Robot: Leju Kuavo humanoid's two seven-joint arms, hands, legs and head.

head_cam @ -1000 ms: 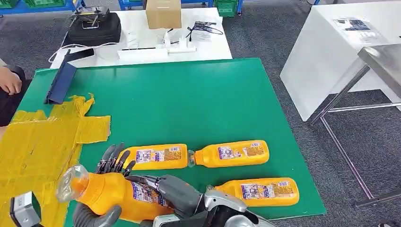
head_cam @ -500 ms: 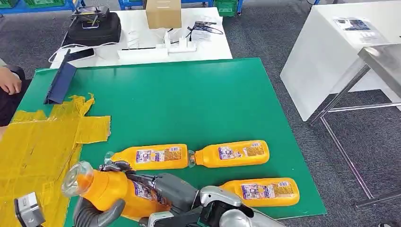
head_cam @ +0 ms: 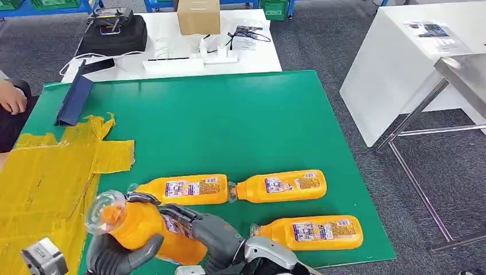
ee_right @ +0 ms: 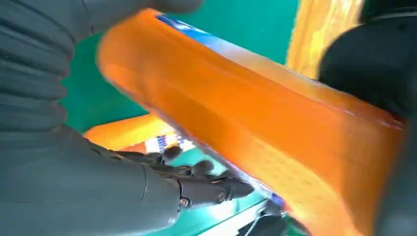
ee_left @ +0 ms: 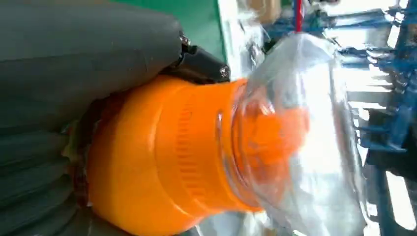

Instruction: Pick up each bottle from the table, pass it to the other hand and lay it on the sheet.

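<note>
Left robot hand (head_cam: 117, 256): thumb and fingers wrapped around the upper body of the held bottle (head_cam: 140, 225), just below its shoulder. Right robot hand (head_cam: 215, 234): fingers closed around the same bottle from the opposite side, over the label. Both hands grip 1 bottle, raised off the tabletop (head_cam: 240, 126) near its near-left corner, neck tilted up and toward the yellow sheet (head_cam: 43, 177). A clear wrap covers the cap (ee_left: 290, 132).

Handover status, as judged: in progress; neither hand has let go.

Risks:
- If the right robot hand opens before the left grip is firm, the bottle may slip; the smooth body offers little hold.
- A dropped bottle could strike the nearest lying bottle (head_cam: 183, 190), just beyond the fingers, and roll it.
- 2 more bottles (head_cam: 281, 186) (head_cam: 312, 231) lie toward the near-right corner; a swing of the right arm could knock them.

A person's hand (head_cam: 11, 97) rests at the far-left edge.
</note>
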